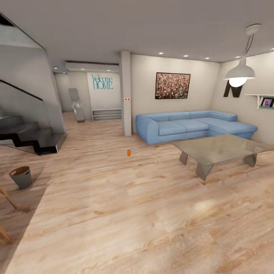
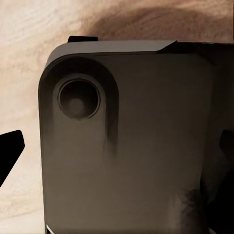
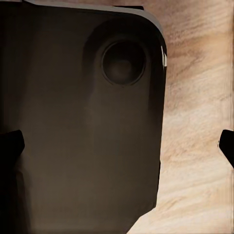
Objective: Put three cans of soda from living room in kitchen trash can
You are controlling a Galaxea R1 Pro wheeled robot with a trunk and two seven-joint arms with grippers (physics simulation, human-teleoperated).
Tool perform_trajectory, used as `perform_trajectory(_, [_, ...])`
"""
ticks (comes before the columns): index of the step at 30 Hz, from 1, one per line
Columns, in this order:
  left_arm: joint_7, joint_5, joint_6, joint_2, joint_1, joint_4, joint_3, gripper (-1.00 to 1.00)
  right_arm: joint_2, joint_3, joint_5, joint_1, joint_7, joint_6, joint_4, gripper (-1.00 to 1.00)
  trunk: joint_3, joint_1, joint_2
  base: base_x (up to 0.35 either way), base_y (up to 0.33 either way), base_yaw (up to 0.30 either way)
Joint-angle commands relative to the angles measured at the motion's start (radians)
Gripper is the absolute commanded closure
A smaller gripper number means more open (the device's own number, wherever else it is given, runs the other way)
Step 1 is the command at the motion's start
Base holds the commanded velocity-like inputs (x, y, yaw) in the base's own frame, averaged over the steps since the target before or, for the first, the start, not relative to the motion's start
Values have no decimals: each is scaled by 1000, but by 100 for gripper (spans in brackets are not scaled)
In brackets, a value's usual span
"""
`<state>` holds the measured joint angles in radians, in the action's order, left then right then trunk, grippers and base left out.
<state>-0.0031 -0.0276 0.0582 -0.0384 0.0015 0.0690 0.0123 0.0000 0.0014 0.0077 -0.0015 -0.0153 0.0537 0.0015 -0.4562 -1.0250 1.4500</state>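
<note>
Both hands' fingertips (image 2: 9, 151) (image 3: 226, 144) spread wide; soda can (image 1: 128, 153) far off.

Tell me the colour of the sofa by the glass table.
Light blue sofa, clearest in the head view.

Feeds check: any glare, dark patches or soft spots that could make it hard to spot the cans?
Head view: evenly lit; pendant lamp glows, a pale sheen on the coffee table glass, shadow darkens the floor around the trash can; the soda can is tiny but distinct. Both wrist views: a dark, shaded robot panel blocks most of the wood floor.
</note>
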Motion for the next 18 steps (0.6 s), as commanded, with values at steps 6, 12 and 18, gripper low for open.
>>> perform_trajectory(6, [0,0,-1,0,0,0,0,-100,0,0,0,0,0,0,0,-100,0,0,0,335,-77,216])
perform_trajectory(12, [0,-1,-1,0,0,0,0,-100,0,0,0,0,0,0,0,-100,0,0,0,335,-76,207])
perform_trajectory(18, [0,-10,-1,0,0,0,0,-100,0,0,0,0,0,0,0,-100,0,0,0,335,-75,175])
